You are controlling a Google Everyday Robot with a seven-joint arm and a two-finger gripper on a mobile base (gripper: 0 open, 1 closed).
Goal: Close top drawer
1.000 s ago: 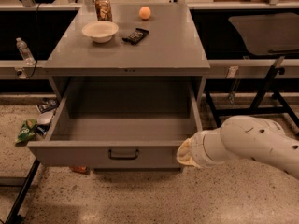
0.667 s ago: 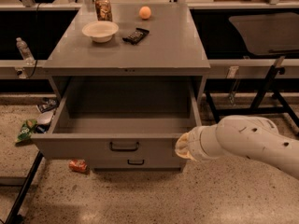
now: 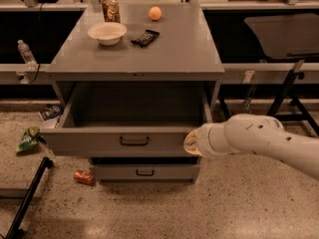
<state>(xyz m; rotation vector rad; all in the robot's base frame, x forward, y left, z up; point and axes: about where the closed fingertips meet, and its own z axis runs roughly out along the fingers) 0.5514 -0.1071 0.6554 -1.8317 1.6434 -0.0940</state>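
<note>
Drawer's further in than 1 s ago: its front panel sits higher in view, and the gripper has moved in with it.

- Nearest: a crushed red can [image 3: 83,177] lies on the speckled floor, just left of the narrower grey lower drawer [image 3: 164,172].
- Above that, the wide grey metal top drawer [image 3: 84,142] is still partly out of the grey metal cabinet [image 3: 184,49]. Its small dark rectangular pull handle [image 3: 134,141] sits at the centre of the front.
- The tan-tipped gripper [image 3: 192,142], on a white arm coming from the right, is against the right end of that front panel. Can't tell if it's spread or closed.
- A green snack bag [image 3: 29,138] lies on the floor to the drawer's left.
- On the cabinet top are a white bowl [image 3: 107,33] with a flat black packet [image 3: 145,37] beside it. Behind them are a brown can [image 3: 110,9] and an orange ball [image 3: 155,13].
- A clear water bottle [image 3: 26,54] stands on the left ledge.
</note>
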